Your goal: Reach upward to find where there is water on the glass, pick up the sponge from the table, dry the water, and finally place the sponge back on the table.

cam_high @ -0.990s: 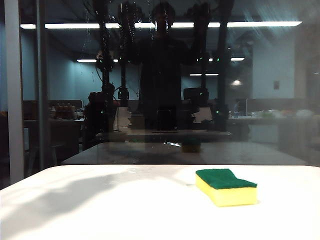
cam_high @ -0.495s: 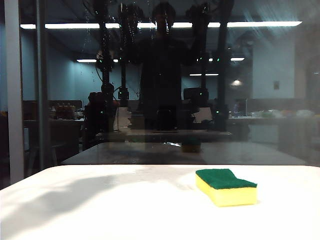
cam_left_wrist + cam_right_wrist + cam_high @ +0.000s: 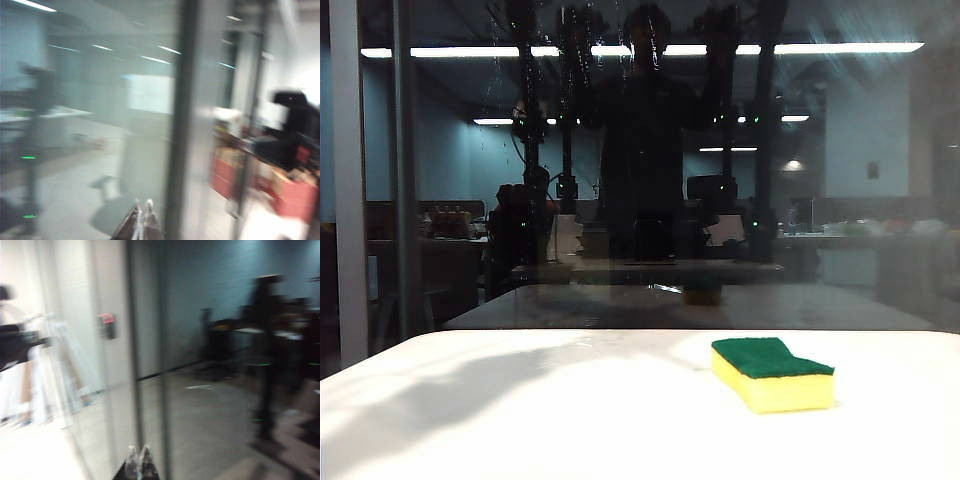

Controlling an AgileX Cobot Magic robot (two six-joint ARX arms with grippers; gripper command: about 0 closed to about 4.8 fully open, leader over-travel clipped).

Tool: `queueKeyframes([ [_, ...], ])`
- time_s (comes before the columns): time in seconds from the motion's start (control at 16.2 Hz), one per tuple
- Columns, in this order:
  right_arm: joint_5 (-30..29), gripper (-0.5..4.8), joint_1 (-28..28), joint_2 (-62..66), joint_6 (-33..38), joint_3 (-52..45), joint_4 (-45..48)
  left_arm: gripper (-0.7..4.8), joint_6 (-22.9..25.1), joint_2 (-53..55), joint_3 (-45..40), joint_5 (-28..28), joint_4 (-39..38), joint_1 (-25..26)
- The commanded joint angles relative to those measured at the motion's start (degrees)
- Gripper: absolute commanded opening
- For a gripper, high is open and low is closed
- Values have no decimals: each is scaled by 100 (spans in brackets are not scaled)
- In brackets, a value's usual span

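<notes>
White bench [image 3: 520,420], foreground: bare save one sponge [image 3: 772,373], yellow foam under green scouring face, lower right of the exterior frame, untouched. Left gripper [image 3: 141,220] and right gripper [image 3: 139,460]: each seen only at its wrist view's lower edge, tips pressed together, holding nothing, facing the glass [image 3: 880,200]. Water [image 3: 620,30]: faint streaks, upper centre of pane. Step judged: searching for wet patch. Next: descend, part one gripper, grasp sponge.

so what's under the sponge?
The sponge lies green side up on the white table, untouched. Its underside is hidden. Both grippers, left and right, point at the glass, shut.
</notes>
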Motion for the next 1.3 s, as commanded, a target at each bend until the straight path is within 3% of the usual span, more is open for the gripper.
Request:
queueKeyframes([
  [0.06, 846, -6, -4, -26, 28, 11, 48, -6, 511, -28, 24, -887, -216, 2],
  [0.43, 2592, -6, -4, -26, -168, 11, -197, -6, 1720, -28, 24, -3407, -922, 2],
  [0.74, 4343, -5, -4, -28, -516, 13, -402, -6, 2702, -31, 24, -5031, -929, -2],
  [0.87, 4736, -6, -4, -28, -848, 11, -457, -6, 2881, -31, 24, -5595, -953, 0],
  [1.05, 4732, -6, -4, -28, -863, 11, -444, -6, 2979, -31, 24, -5552, -964, -2],
  [1.3, 4730, -5, -4, -48, -863, 13, -393, -5, 2924, -33, 24, -4710, -1163, -4],
])
